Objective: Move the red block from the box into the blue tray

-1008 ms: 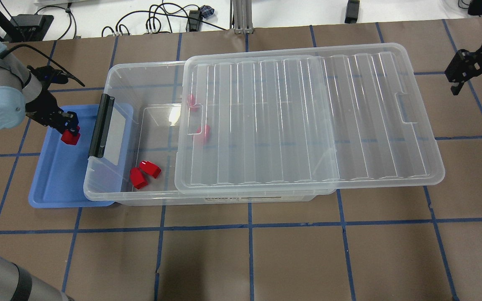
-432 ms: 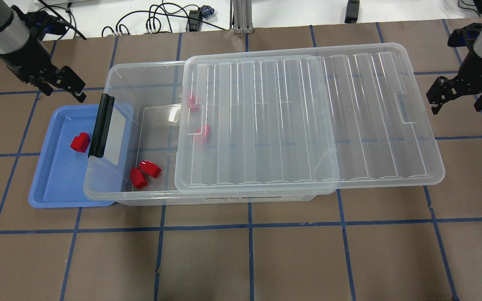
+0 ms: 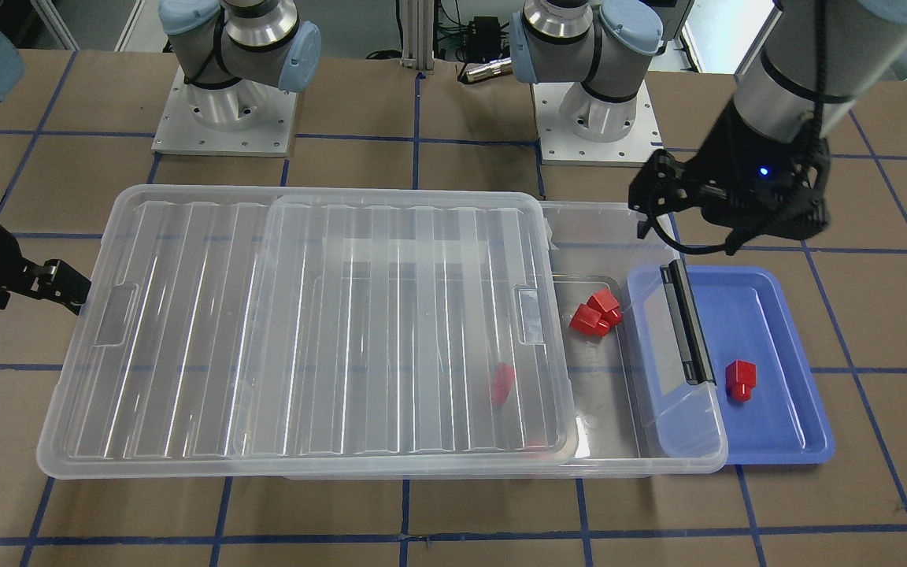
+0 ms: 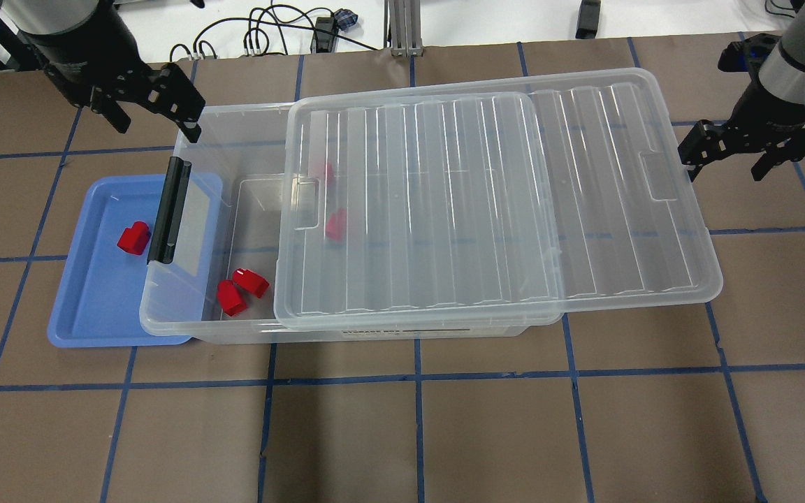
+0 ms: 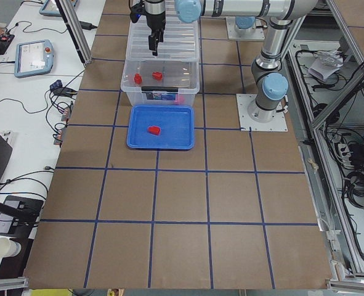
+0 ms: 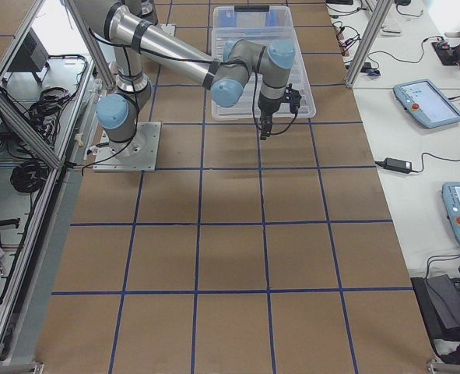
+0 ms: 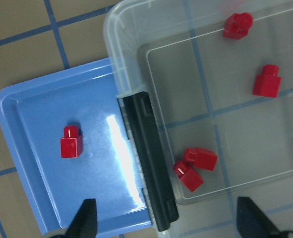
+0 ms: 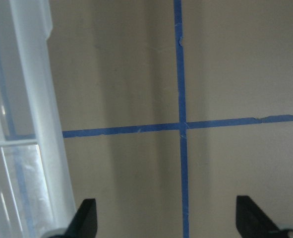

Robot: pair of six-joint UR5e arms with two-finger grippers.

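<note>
The red block (image 4: pixel 134 238) lies alone in the blue tray (image 4: pixel 95 307), also seen in the front view (image 3: pixel 740 379) and the left wrist view (image 7: pixel 71 145). The tray (image 3: pixel 784 429) sits partly under the left end of the clear box (image 4: pixel 193 140). My left gripper (image 4: pixel 158 124) is open and empty, raised above the box's far left corner. My right gripper (image 4: pixel 724 164) is open and empty, just off the right end of the box's lid (image 4: pixel 486 202). I cannot tell if it touches the lid.
A red two-lobed clump (image 4: pixel 240 288) lies in the uncovered left part of the box. Two lone red pieces (image 4: pixel 336 225) (image 4: pixel 325 173) show under the lid's left edge. The black latch handle (image 4: pixel 168 209) stands on the box's left end, above the tray.
My left gripper let go of the red block in the tray, rose and moved to the box's far left corner. The lid slid left. My right gripper came closer to the lid's right end.
</note>
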